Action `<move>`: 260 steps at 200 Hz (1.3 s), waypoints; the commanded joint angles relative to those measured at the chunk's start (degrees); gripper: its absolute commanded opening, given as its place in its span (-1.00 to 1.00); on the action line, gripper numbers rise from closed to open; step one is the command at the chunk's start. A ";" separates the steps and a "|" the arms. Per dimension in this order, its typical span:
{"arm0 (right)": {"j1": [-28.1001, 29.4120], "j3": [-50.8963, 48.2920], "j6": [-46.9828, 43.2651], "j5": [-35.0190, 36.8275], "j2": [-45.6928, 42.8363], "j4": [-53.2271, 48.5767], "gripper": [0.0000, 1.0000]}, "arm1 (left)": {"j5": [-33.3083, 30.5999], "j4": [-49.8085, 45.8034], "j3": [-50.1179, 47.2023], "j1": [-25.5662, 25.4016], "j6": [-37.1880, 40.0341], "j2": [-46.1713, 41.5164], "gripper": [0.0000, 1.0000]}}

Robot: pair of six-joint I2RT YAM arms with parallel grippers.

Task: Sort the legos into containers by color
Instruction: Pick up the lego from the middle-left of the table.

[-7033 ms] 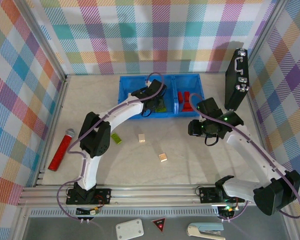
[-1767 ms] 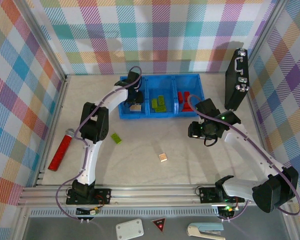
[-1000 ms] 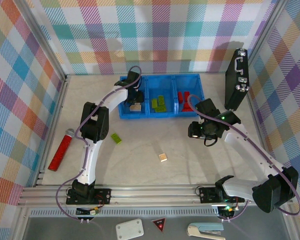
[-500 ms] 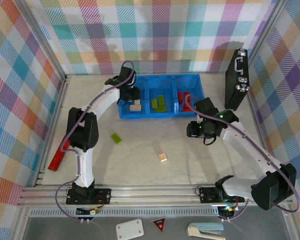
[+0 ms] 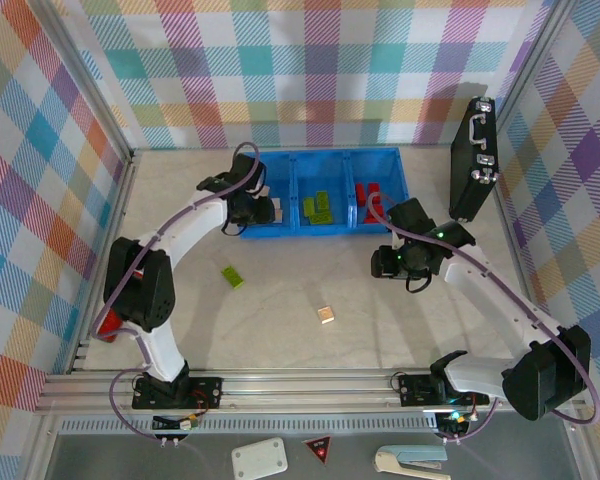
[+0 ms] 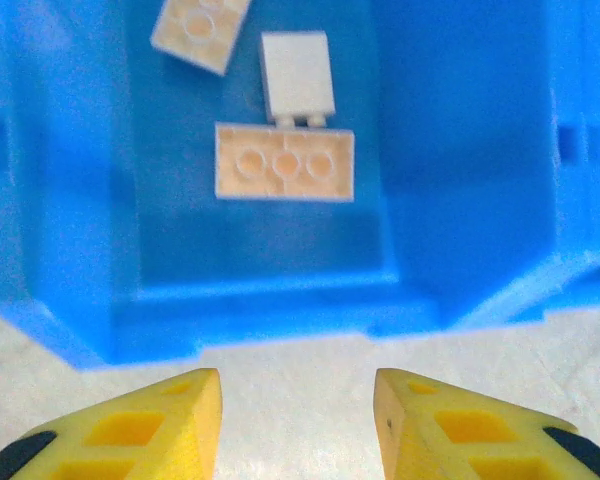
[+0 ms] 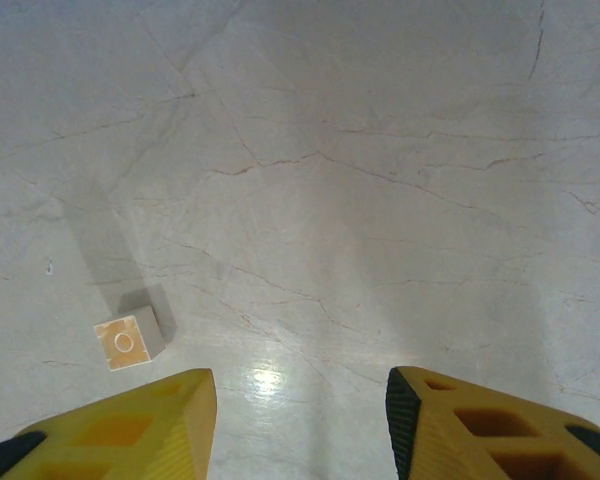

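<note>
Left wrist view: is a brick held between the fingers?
No: the left gripper is empty, bare table between its fingers; tan bricks lie in the blue tray.

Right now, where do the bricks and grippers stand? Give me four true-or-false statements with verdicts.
1. The left gripper holds a tan brick. False: it is empty, jaws apart, just short of the tray.
2. A green brick lies loose on the table. True.
3. The tray's middle compartment holds green bricks. True.
4. The right gripper hangs over the tray. False: it is over bare table, near a loose tan brick.
</note>
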 commanded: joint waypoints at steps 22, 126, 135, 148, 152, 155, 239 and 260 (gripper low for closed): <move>0.07 -1.50 -0.20 -0.53 -0.90 0.42 0.00 | -0.42 -1.51 -5.20 -7.45 -3.10 -5.17 -0.08; 0.00 -1.20 -2.13 6.86 -5.72 -2.64 0.03 | 10.78 0.96 -11.93 -16.46 21.39 -11.47 0.04; 0.00 -1.03 -2.13 7.31 -6.20 -2.91 0.03 | 11.89 1.59 -12.61 -16.86 22.81 -11.95 0.09; 0.00 -0.72 -2.19 7.90 -6.81 -3.25 0.03 | 12.91 2.18 -13.58 -17.56 24.30 -12.23 0.20; 0.00 -0.64 -2.26 8.08 -7.01 -3.35 0.03 | 13.01 2.25 -13.70 -17.93 24.54 -12.23 0.23; 0.00 -0.57 -2.31 8.26 -7.13 -3.38 0.03 | 12.87 2.25 -13.82 -18.20 24.76 -12.19 0.26; -0.02 2.00 -2.78 10.50 -9.95 -4.85 0.05 | 8.34 3.81 -15.08 -27.39 27.78 -7.63 0.32; 0.00 2.10 -2.77 10.74 -10.25 -4.94 0.05 | 6.41 2.29 -13.98 -29.65 28.65 -5.27 0.31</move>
